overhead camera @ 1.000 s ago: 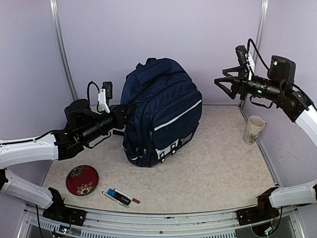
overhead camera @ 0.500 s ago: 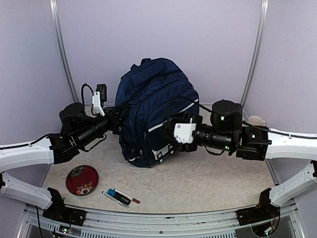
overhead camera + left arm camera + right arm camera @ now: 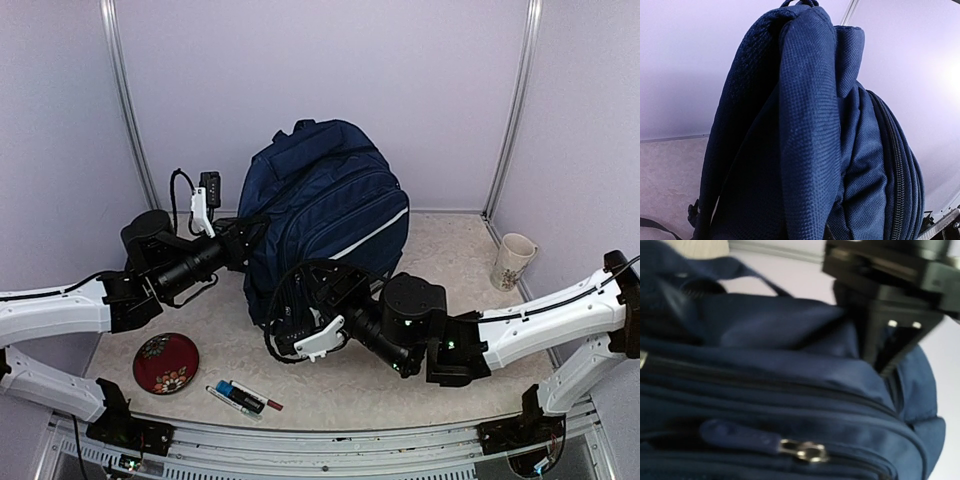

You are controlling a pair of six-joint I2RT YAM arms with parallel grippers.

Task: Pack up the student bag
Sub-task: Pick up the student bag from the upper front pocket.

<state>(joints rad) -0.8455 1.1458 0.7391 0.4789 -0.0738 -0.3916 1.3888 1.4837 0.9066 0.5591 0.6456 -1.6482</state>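
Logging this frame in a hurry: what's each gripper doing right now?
Left gripper: shut, apparently pinching the student bag at its side.
Right gripper: cannot be told; blurred, close to the bag's lower front.

I'm working in a lab test cell: bare lavender walls [image 3: 320, 70], metal corner posts [image 3: 126, 100], an aluminium rail [image 3: 330, 438] edging the table [image 3: 450, 265].

Frame mostly filled by student bag [image 3: 805, 150], upright, seen edge-on: navy woven fabric, zipper [image 3: 897, 165] running down its right side. Speckled beige tabletop [image 3: 670, 170] lower left, pale wall [image 3: 685, 60] behind. Dark strap [image 3: 655, 224] at bottom-left corner.
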